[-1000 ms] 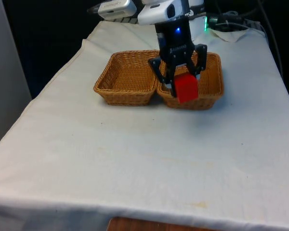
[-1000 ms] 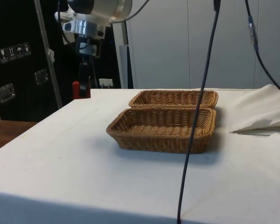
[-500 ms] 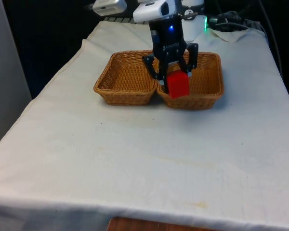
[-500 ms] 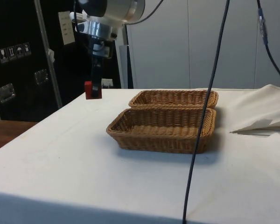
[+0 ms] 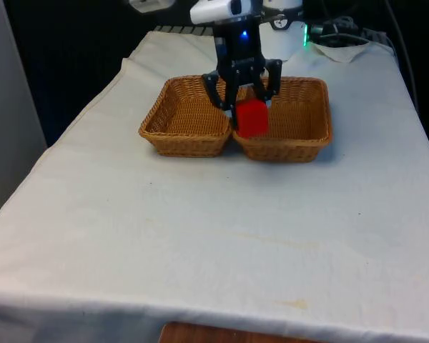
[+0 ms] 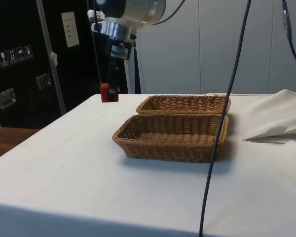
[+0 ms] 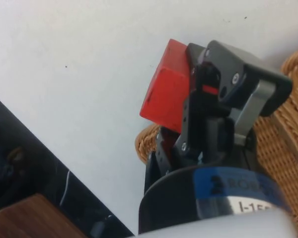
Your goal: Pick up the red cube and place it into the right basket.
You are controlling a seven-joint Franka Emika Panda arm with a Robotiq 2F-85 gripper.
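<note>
The red cube is being held clamped between the fingers of the gripper, upper centre of the front view, aloft over the table just in front of the two baskets. In the side view it is hanging short of the baskets' near ends. If released here, the cube would drop onto the table in front of the baskets.

cube: plain bright red, no markings
gripper: black
baskets: left basket and right basket, both golden-brown woven wicker
tablecloth: white, with a few faint yellowish stains towards the near edge
arm: white
cabinets: dark, almost black
hanging cable: black
</note>
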